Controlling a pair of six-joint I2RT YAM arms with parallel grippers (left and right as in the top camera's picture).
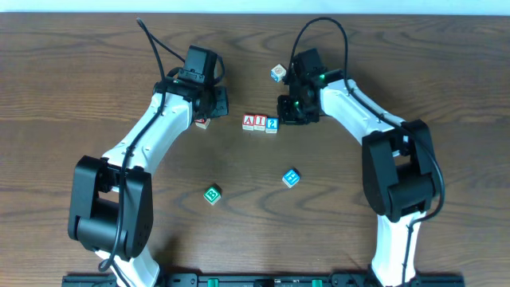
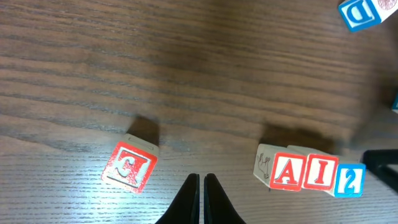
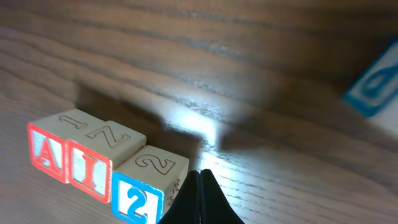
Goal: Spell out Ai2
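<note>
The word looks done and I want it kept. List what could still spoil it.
1. The right jaws, shut, sit close beside the white cube block with a blue 2; pulling away sideways could knock it out of line with the white cubes marked red I and red A.
2. The shut left jaws sit near the white cube marked red G; a sweep could shove it toward the row.

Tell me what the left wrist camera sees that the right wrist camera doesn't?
Only the left wrist view shows the red G block, sitting apart by itself. Only the right wrist view shows the carvings on the far sides of the spelled blocks. Both show the A block, I block and 2 block touching in a row on the wooden table. Each also shows its own arm's tips: the left fingers and right fingers, pressed together and empty.
</note>
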